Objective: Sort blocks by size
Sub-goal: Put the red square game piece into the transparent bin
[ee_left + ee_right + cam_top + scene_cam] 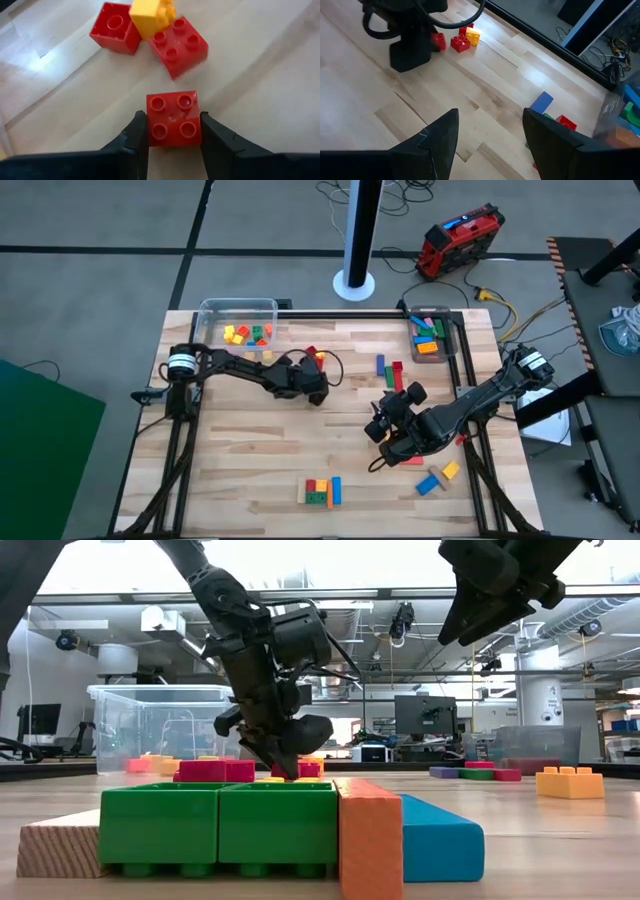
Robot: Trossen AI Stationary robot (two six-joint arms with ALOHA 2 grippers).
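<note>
A small red four-stud block (172,120) sits between the fingers of my left gripper (172,131), which is shut on it, low over the table's middle (285,765). Just beyond it lie two more red blocks (180,45) and a yellow one (150,17). My right gripper (490,132) hangs open above the table's right half (385,430), with nothing between its fingers. More blocks lie near the front edge (320,491), at the front right (437,478) and right of centre (388,368). My left gripper pinches the red block's two opposite side walls (150,125) between its two fingers, coming from above. The studs face up toward the wrist camera and the block sits level. Whether its underside is on the table, I cannot tell.
A clear tub (237,308) holding small blocks stands at the far left. A dark tray (447,345) with longer blocks sits at the far right. Bare wood lies between the two arms and along the left front.
</note>
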